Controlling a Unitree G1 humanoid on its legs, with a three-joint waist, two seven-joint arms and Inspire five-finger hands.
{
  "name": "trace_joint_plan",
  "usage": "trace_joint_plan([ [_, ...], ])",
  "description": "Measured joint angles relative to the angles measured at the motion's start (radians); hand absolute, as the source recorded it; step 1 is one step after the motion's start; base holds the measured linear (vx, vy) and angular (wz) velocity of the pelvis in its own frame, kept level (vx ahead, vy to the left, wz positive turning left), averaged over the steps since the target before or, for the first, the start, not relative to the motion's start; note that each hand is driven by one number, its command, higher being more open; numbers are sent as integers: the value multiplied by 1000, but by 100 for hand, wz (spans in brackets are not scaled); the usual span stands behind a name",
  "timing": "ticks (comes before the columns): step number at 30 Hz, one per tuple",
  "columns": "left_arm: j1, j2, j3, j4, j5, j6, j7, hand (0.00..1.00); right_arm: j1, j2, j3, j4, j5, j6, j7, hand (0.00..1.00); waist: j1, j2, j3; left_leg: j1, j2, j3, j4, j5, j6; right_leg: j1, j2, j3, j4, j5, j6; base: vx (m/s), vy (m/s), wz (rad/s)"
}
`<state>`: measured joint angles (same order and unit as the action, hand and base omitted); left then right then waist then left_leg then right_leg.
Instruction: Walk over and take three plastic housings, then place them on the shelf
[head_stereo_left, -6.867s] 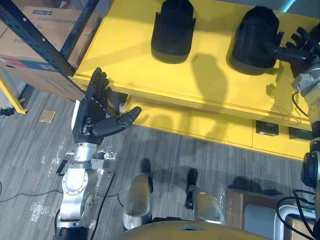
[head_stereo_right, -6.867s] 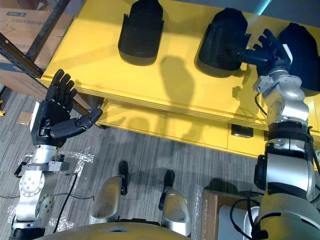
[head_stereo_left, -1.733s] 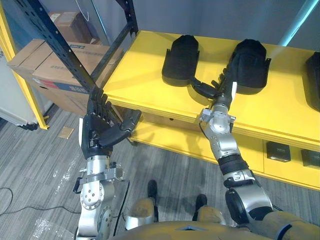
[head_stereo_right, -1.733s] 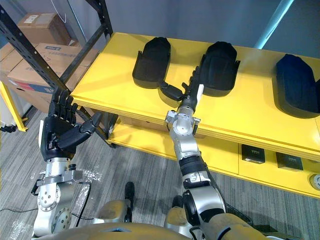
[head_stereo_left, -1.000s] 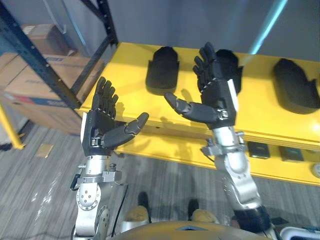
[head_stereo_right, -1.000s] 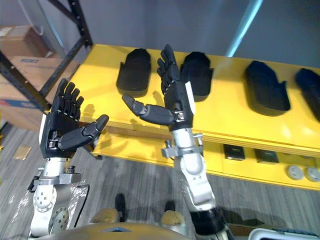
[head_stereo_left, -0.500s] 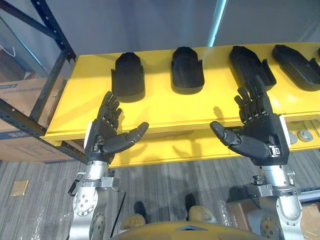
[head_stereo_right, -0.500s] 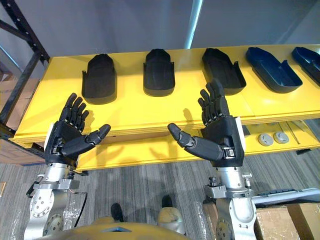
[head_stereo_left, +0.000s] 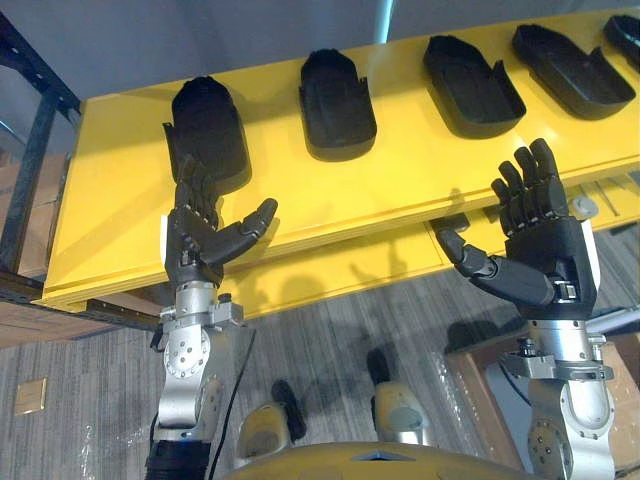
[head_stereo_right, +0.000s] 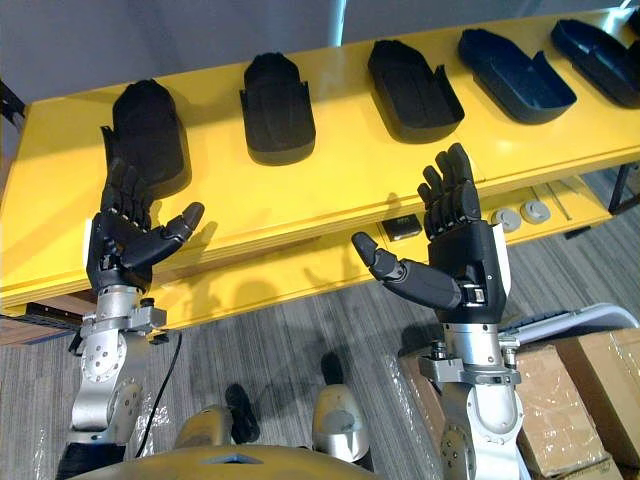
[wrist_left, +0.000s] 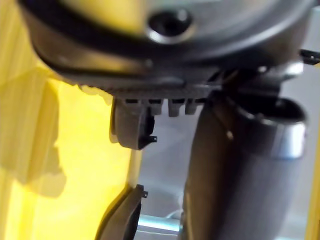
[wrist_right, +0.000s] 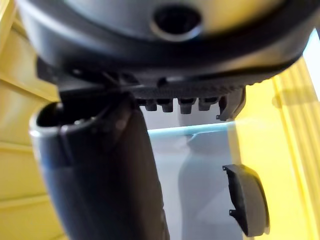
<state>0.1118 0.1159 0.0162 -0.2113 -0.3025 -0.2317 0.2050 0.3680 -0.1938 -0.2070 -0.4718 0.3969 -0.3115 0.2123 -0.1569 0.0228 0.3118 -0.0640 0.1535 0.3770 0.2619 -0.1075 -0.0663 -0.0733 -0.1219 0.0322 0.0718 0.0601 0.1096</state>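
Several black plastic housings lie in a row on the yellow shelf (head_stereo_left: 100, 200): the leftmost housing (head_stereo_left: 207, 130), a second housing (head_stereo_left: 337, 92), a third housing (head_stereo_left: 472, 85) and more to the right. My left hand (head_stereo_left: 200, 245) is raised palm inward at the shelf's front edge, just before the leftmost housing, open and holding nothing. My right hand (head_stereo_left: 540, 260) is raised in front of the shelf further right, below its edge, fingers straight and spread, also empty. One housing (wrist_right: 247, 205) on the yellow surface shows past the thumb in the right wrist view.
A lower yellow level carries a small black box (head_stereo_right: 405, 228) and round discs (head_stereo_right: 520, 213). Wrapped cardboard boxes (head_stereo_right: 590, 390) stand on the floor at the lower right. A dark rack upright (head_stereo_left: 30, 170) rises at the left, with a brown scrap (head_stereo_left: 30, 395) on the grey floor.
The camera has shifted, so the shelf now runs further left and tilted. My right hand came off a housing on the shelf earlier; both hands stay raised, open and empty.
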Motion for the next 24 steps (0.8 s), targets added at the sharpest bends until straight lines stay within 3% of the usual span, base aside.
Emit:
trace_joint_plan([
  [24, -76, -1, 51, 94, 49, -10, 144, 100, 0, 1, -17, 7, -36, -1, 24, 100, -15, 14, 29, -6, 12, 14, 54, -34, 3, -12, 3, 20, 21, -12, -5, -6, 8, -2],
])
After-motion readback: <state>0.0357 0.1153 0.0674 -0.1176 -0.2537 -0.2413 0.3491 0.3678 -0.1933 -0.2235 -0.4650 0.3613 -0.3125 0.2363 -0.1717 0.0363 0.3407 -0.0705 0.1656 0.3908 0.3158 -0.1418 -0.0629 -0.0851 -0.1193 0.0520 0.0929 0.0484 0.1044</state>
